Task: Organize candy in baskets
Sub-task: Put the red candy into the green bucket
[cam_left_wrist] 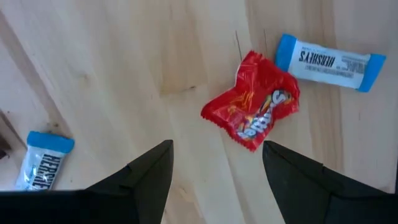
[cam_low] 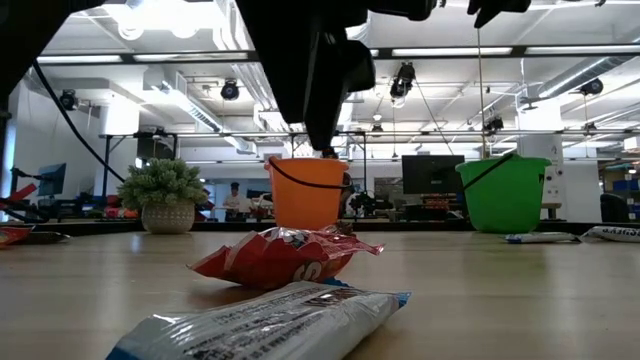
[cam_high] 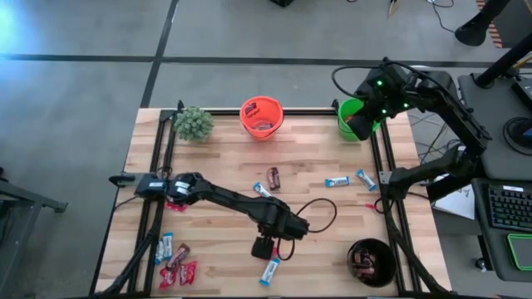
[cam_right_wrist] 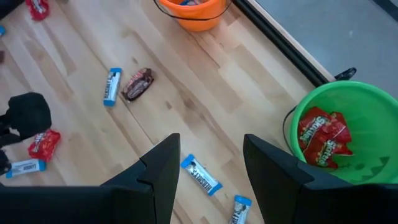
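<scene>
My left wrist view shows the red candy [cam_left_wrist: 252,112] on the table beneath my left gripper [cam_left_wrist: 214,168], fingers wide, empty. My right gripper [cam_right_wrist: 205,168], parted, hovers by the green basket [cam_right_wrist: 367,99].

Baskets: three, namely orange basket [cam_high: 249,124], green basket [cam_high: 346,111], black basket [cam_high: 352,262].
Blue-and-white Hershey's bars [cam_high: 337,182] loose on table: six in high view.
Brown-wrapped bars [cam_high: 273,177] loose: two.
Red Skittles packs [cam_left_wrist: 256,112] loose: at least three.
Red packs in green basket [cam_right_wrist: 323,140]: at least two.
Potted plant [cam_high: 194,123]: one.
</scene>
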Robot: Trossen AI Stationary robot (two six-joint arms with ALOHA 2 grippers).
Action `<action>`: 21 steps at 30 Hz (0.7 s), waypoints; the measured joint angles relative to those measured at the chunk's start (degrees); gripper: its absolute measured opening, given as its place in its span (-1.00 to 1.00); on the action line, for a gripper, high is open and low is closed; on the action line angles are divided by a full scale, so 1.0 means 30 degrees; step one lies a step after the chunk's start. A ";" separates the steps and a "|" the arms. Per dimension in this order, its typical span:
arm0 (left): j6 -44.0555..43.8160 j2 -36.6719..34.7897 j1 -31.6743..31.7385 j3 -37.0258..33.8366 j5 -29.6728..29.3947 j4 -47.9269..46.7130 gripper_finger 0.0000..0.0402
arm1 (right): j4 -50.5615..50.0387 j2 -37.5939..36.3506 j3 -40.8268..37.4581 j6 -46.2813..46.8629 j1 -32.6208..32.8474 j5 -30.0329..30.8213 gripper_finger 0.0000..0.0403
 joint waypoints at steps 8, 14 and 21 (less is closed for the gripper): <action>-0.0732 0.0000 -0.0580 -0.0041 0.0002 0.0847 0.14 | 0.0000 -0.0379 0.0000 0.0241 0.0000 -0.0028 -0.17; -0.0791 0.0000 -0.1298 -0.0872 0.0011 0.1778 0.14 | 0.0000 -0.0675 0.0000 0.0691 0.0000 -0.0038 -0.17; -0.0984 0.0007 -0.1668 -0.2651 0.0005 0.1910 0.14 | 0.0000 -0.1040 0.0000 0.1200 0.0007 -0.0477 -0.17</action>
